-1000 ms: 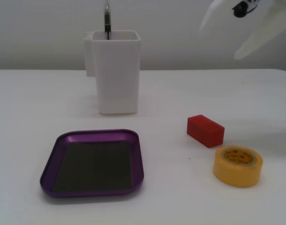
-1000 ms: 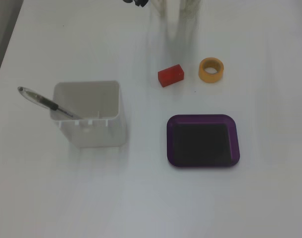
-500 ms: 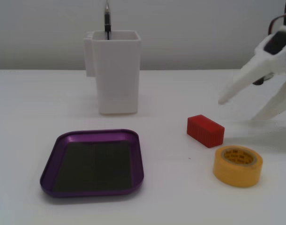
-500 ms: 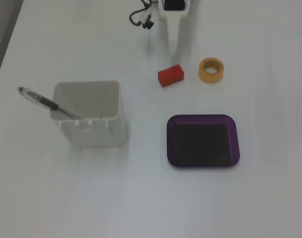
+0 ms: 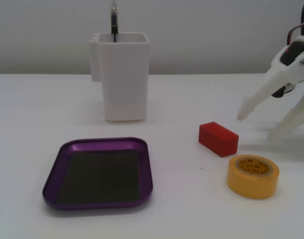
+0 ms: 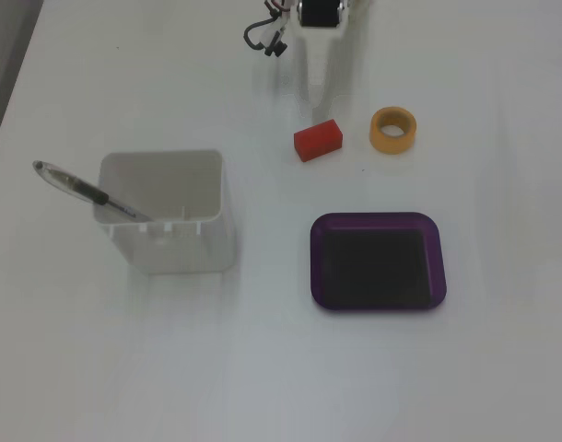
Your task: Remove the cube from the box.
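Red cube (image 5: 219, 139) out of the purple box (image 5: 98, 174), resting on the bench (image 5: 37, 109) just beside the yellow tape roll (image 5: 252, 176), toward the right edge in a fixed view. Tool (image 5: 261, 122) released, fingers spread, empty, just beyond the cube. Box bare. White container (image 5: 123, 74) holding a pen (image 5: 113, 22), near the far edge.

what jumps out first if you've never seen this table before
The red cube catches the eye first: it sits on the bare white table, outside the purple box, which is empty, with the yellow tape roll just beside the cube. Behind the box stands a tall white container with a pen leaning in it. The white gripper hangs open at the right edge of the lower fixed view, near the cube but apart from it.
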You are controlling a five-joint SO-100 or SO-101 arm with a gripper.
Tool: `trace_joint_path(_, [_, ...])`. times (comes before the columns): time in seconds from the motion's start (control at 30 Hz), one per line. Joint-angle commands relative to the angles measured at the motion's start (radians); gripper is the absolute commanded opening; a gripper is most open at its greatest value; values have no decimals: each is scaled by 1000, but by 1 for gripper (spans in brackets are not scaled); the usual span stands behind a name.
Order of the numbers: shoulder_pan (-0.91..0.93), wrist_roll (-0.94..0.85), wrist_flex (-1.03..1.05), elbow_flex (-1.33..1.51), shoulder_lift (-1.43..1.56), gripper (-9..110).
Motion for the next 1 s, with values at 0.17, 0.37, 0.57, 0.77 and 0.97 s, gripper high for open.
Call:
trace_joint_path(0.17, [-6,2,-20,17,48,4])
trace_joint_path(0.37, [-5,2,-20,17,48,5])
trace_joint_path(0.57, [-5,2,-20,17,48,5])
trace_joint_path(0.77, [-5,2,-20,17,48,5])
trace_joint_path(0.97, [-5,2,-20,17,48,5])
